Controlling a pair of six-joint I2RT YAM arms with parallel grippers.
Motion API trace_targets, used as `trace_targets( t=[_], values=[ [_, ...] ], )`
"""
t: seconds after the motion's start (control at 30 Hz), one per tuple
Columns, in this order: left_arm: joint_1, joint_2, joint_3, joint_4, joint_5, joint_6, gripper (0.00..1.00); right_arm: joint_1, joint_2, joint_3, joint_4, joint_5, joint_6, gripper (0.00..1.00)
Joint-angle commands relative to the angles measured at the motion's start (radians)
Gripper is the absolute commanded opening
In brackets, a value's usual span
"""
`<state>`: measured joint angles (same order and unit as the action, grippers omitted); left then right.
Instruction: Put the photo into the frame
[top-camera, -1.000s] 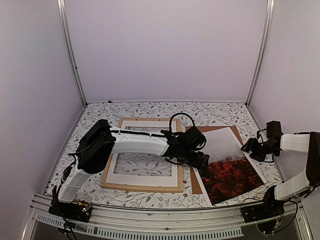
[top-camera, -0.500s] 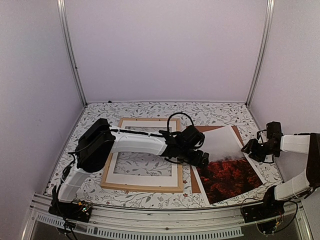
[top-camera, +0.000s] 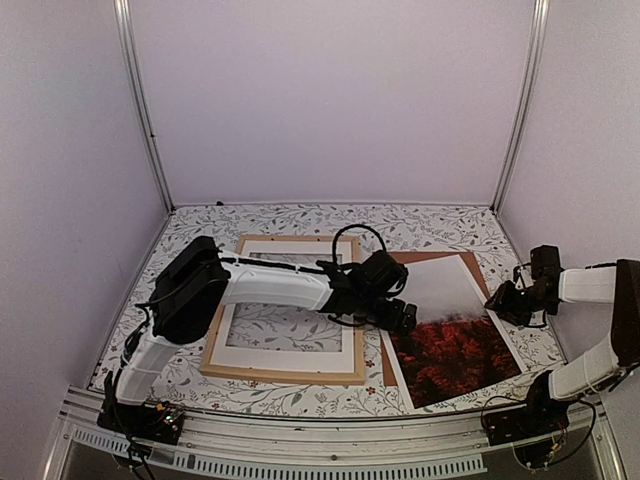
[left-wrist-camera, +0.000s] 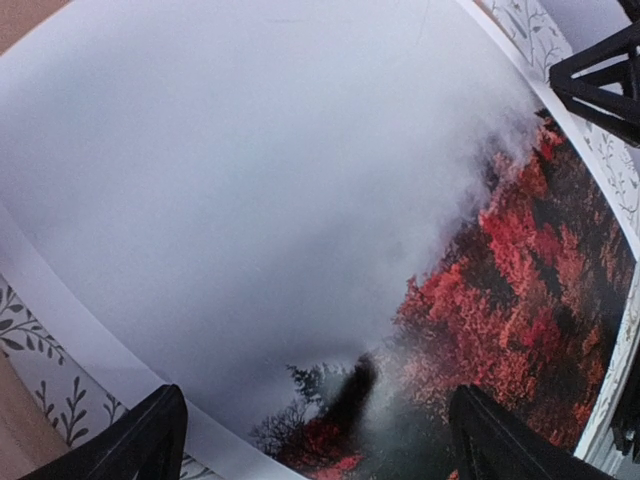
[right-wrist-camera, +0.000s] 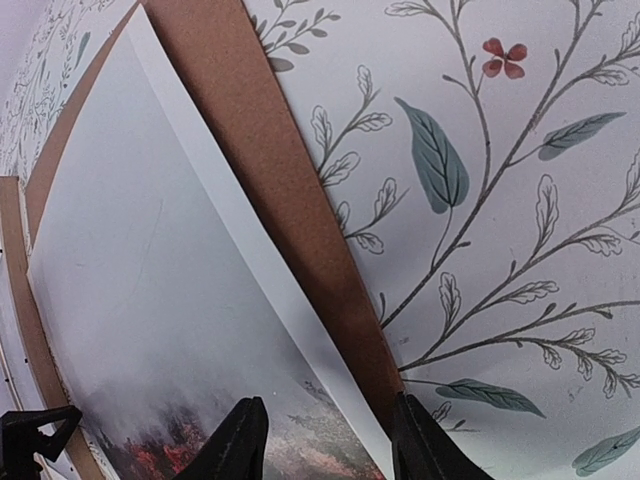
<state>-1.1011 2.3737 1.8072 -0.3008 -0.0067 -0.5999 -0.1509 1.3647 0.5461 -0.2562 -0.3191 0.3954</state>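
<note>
Where thin rectangular photo (top-camera: 450, 320) overlies brown board (right-wrist-camera: 290, 200), light-wood frame (top-camera: 285, 374) lies beside.

Light-wood frame (top-camera: 290, 376) lying flat left of centre, photo (top-camera: 455, 320) flat just right of it, skewed, misty half far, red foliage near

Brown backing board (right-wrist-camera: 270, 150) mostly hidden under photo (top-camera: 455, 330), right rail of frame (top-camera: 285, 375) partly behind left arm (top-camera: 270, 285)

Photo (top-camera: 455, 330) (red half nearest) atop brown board (top-camera: 391, 365), left fingers (top-camera: 405, 320) over its left edge, frame (top-camera: 285, 374) alongside
</note>
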Motion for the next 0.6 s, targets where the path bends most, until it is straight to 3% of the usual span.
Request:
trace_targets(
  t=[0.0, 0.57],
  values=[
    [0.042, 0.015, -0.044, -0.091, -0.018, -0.007, 0.94, 0.005, -0.001, 0.005, 0.008, -0.013, -0.011, 0.44],
    [0.067, 0.001, -0.052, -0.086, -0.04, -0.015, 0.95, 0.028, -0.014, -0.017, 0.014, -0.083, 0.002, 0.29]
  ],
)
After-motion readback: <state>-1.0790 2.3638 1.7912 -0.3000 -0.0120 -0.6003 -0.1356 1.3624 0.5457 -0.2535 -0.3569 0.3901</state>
